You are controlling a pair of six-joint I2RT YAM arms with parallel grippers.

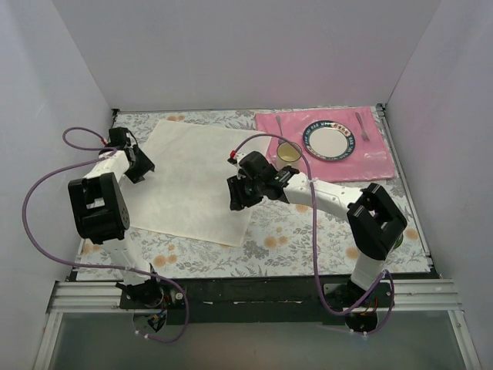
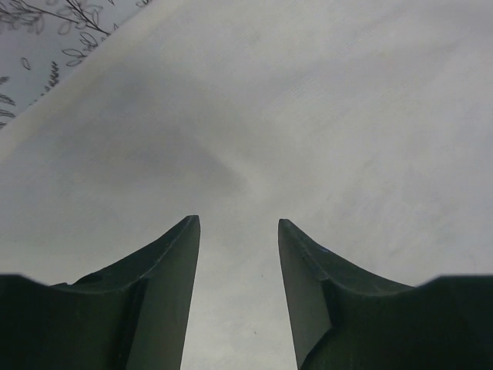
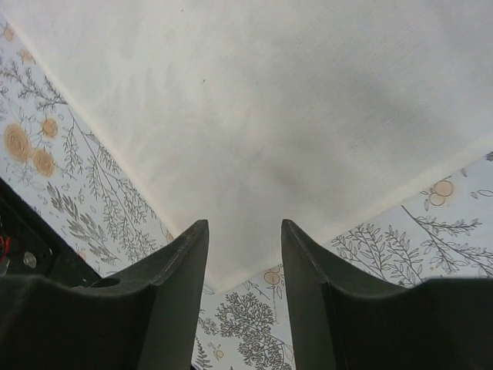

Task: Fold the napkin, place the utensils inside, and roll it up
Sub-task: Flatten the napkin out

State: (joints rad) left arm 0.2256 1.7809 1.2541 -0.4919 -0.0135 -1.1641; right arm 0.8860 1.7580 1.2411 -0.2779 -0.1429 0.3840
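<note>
- Napkin (image 1: 196, 181) lies flat and unfolded on the flowered worktop (image 1: 308, 231); no fold is made yet.
- Left end effector (image 2: 239, 223) hangs over the cloth just inside its left edge, jaws parted with nothing between them. Closing here on flat cloth may pinch nothing, or bunch up a ridge instead of lifting the edge.
- Right end effector (image 3: 244, 223) sits over the near right corner, jaws likewise apart and empty. I cannot tell whether the tips touch the cloth. A shallow bite could let the corner slip out mid-fold.
- If one side lifts before the other, the soft cloth may drag and skew, leaving a crooked fold.
- Utensils (image 1: 280, 127) lie well apart from the napkin, on the pink placemat (image 1: 377, 158) beside the plate (image 1: 330, 156). Reaching for them risks knocking the small cup (image 1: 290, 150) nearby.
</note>
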